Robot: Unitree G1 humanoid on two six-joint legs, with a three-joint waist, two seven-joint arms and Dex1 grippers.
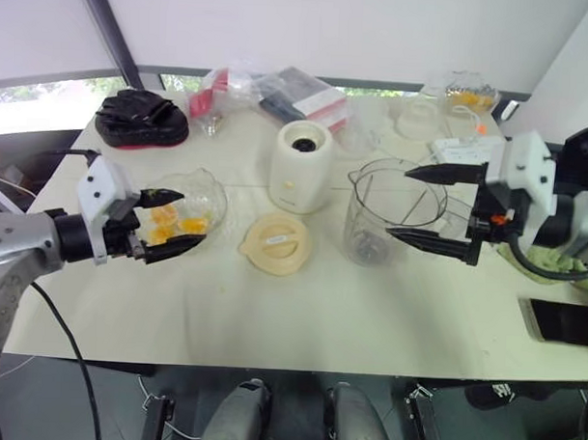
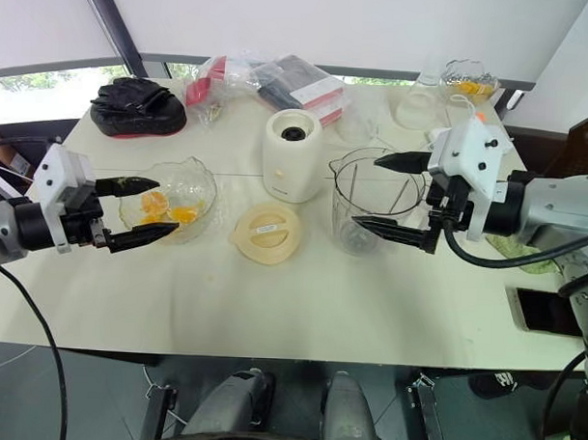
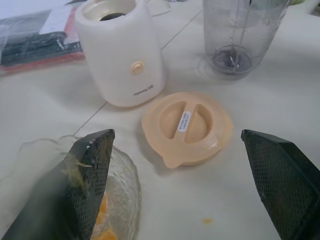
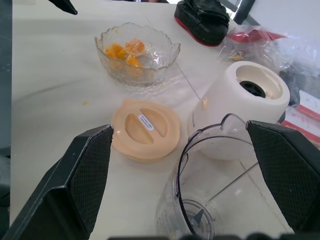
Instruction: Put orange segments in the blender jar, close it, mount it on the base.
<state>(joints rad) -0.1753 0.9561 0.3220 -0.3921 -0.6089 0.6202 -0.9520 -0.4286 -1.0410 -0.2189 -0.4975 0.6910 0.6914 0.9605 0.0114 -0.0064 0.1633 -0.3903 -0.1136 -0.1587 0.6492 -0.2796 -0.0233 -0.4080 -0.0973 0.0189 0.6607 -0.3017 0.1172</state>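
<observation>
Left gripper [image 2: 126, 211]: fingers standing spread wide, nothing between them, hovering at the near-left edge of the scalloped glass bowl [image 2: 201, 178]. One finger is carrying a pale smear on its pad in the left wrist view. Right gripper [image 2: 384, 193]: fingers likewise spread wide and holding nothing, bracketing the right side of the blender jar [image 2: 364, 215] without visibly touching it.

Orange segments [image 2: 169, 208] are lying in the glass bowl, several pieces clustered together. The blender jar is standing upright on the table [image 2: 301, 297], open-topped, blade visible at the bottom, no fruit inside as far as can be seen. The cream-yellow lid [image 2: 266, 233] is lying flat on the table between bowl and jar, just in front of the base [image 2: 292, 153]. The base is standing beside the jar, dark socket uncovered.

Judgement: the work is sitting at the first step, loading fruit; closing and mounting are not yet begun. The next move is likely calling for the left gripper to dip into the bowl and pinch one soft, slippery segment gently, then carry it across to the jar mouth. The right gripper seems placed for steadying the jar.
</observation>
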